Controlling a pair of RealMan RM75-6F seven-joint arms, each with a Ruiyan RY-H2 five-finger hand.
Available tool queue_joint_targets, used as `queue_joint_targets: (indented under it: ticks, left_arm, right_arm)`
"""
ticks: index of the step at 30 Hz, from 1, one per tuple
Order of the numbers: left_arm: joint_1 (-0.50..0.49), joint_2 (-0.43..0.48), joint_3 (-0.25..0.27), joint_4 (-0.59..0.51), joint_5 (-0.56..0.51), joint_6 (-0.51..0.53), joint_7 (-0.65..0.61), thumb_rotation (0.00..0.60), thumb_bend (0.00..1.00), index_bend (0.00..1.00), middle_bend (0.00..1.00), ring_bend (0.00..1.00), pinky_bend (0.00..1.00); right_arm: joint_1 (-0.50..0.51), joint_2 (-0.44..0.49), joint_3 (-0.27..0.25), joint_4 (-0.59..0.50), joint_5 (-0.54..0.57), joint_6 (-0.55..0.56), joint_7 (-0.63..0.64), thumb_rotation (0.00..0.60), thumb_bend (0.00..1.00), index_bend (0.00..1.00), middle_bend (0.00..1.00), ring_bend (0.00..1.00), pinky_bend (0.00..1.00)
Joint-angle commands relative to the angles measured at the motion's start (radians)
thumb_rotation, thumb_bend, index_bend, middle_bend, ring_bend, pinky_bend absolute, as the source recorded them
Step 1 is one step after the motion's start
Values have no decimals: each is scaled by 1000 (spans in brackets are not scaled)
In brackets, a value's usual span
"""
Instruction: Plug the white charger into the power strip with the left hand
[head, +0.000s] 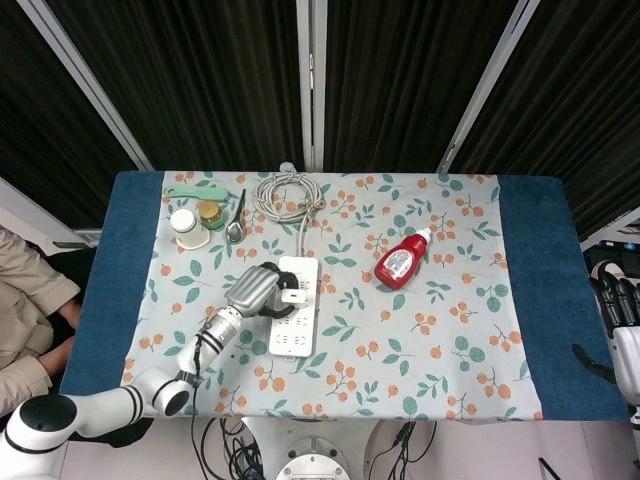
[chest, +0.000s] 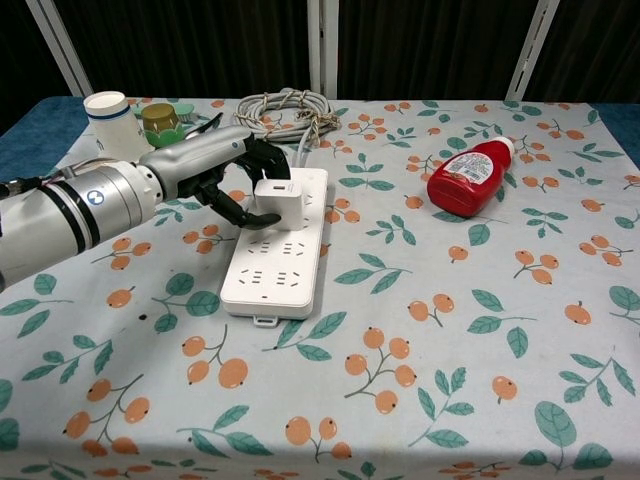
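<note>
Table under a floral cloth, with broad bare cloth across the lower and right parts of the chest view; a red bottle lies at upper right and two small jars stand at upper left. The white power strip lies left of centre, its cable coiled behind. The left robot hand pinches the white charger upright on the strip's far end; the right robot hand, at the head view's right edge, is indistinct.
</note>
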Motion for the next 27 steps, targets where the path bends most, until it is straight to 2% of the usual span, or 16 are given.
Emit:
queue_joint_targets:
  ticks: [1,4,6,9,13,16,22,27]
  left_arm:
    - [1,2,0,0,0,-1,1,600,459,666,698,454,280]
    - [3,5,3,-10,4,6,6,600,458,640,675,446,279]
    - [4,11,3,-22,2,1,10,600,419,526,589,391,265]
    - [4,24,-2,-46,-5,-1,25,600,296,339,416,253,228]
    - [9,37,-12,-74,-15,10,45,600,242,223,271,127,175]
    - [14,45,-18,-93,-19,24,57,600,234,185,227,85,147]
    - [33,88,-23,-152,-23,52,83,600,226,169,218,78,126]
    - [101,209,-39,-268,-31,163,141,600,211,166,218,78,105]
  right_arm:
    - [0,0,0,0,0,1,0,600,94,0,39,0,0]
    - [1,0,1,0,0,-1,0,600,94,0,39,0,0]
    - [1,-1,1,0,-1,-1,1,600,94,0,40,0,0]
    - [1,-1,0,1,-1,-1,2,600,94,0,39,0,0]
    - [-2,0,0,2,-3,4,5,600,94,0,40,0,0]
    - [-5,0,-1,5,-5,8,9,600,93,0,40,0,0]
    - [-9,1,-3,12,-11,16,23,600,94,0,40,0,0]
    - [-8,11,-3,27,-9,7,54,600,94,0,40,0,0]
